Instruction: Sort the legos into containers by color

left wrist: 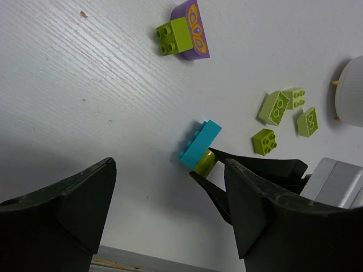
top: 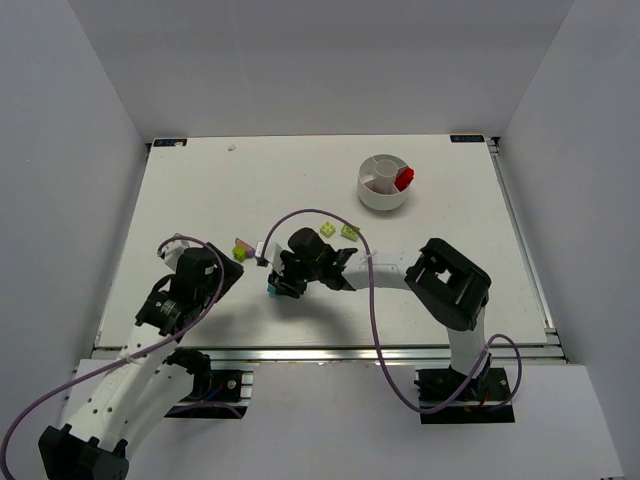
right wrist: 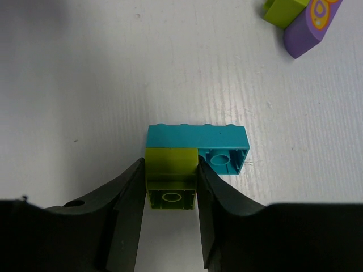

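Lime green plastic is pinched in the right gripper [right wrist: 170, 170]. Its two dark fingers [right wrist: 127, 215] are drawn in to a narrow gap and press on opposite sides of a lime brick [right wrist: 171, 180]. That brick is joined to a longer cyan brick [right wrist: 195, 143], which juts past the fingertips and off to one side, free of the fingers. From the left wrist camera the same cyan-and-lime clump [left wrist: 201, 144] sits tilted, its cyan end low against the white table [left wrist: 85, 102]. Whether it touches the surface or hangs just above it cannot be told. The left gripper [left wrist: 169, 175] is spread wide with nothing between its fingers and nothing touching them. It hovers just beside the clump, pointed toward it. A purple-and-lime clump [left wrist: 184, 35], with an orange pattern on its curved purple piece, lies on the table near the held clump and apart from both grippers. Four loose lime bricks [left wrist: 264, 141] lie close together farther on, between the held clump and the round white dish [top: 370, 196]. The dish stands toward the far right of the table, well away from both grippers. A red brick [top: 404, 179] rests in a compartment at its right side.
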You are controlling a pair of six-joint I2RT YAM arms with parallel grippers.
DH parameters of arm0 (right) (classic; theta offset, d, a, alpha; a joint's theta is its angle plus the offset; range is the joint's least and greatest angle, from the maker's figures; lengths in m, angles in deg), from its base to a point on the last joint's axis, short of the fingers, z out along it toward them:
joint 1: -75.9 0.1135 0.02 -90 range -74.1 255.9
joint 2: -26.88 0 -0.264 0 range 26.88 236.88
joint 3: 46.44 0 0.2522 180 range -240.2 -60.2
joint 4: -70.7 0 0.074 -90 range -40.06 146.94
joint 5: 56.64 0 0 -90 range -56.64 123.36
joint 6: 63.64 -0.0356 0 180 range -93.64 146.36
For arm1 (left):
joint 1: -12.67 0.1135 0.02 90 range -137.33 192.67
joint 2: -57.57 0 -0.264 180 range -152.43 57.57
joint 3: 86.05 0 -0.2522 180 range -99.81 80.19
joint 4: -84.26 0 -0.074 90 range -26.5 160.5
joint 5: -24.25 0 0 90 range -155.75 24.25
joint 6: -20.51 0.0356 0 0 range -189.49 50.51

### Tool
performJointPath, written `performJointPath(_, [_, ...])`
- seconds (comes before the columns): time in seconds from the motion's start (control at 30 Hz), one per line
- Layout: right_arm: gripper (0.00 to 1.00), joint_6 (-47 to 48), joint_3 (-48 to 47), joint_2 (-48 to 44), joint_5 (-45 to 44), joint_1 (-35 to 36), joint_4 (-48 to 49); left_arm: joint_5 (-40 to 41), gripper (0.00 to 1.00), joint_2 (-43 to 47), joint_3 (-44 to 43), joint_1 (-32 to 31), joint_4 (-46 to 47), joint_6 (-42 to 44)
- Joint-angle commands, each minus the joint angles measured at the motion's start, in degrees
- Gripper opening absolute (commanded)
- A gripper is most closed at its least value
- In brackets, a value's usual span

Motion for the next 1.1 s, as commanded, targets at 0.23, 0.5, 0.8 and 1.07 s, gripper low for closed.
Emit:
performJointPath(0.23, [0.00, 3.60, 5.89, -16.18, 11.36, -2.05, -0.27, -12.06, 0.87, -3.55, 4.33, 0.25, 16.80, 1.78])
performJointPath(0.5, [0.00, 11.33, 12.31, -25.34, 13.65, -3.02, 0.26, -27.52, 0.83, -9.00, 6.79, 0.25, 35.44, 3.10])
performJointPath(0.8, [0.00, 12.13, 12.31, -25.70, 11.98, -3.02, 0.08, -36.15, 0.79, -13.83, 6.88, 0.25, 46.26, 3.01])
performJointPath(1.07, [0.00, 14.23, 12.05, -25.08, 9.43, -3.10, -0.53, -38.53, 0.76, -15.42, 6.88, 0.07, 43.64, 4.24])
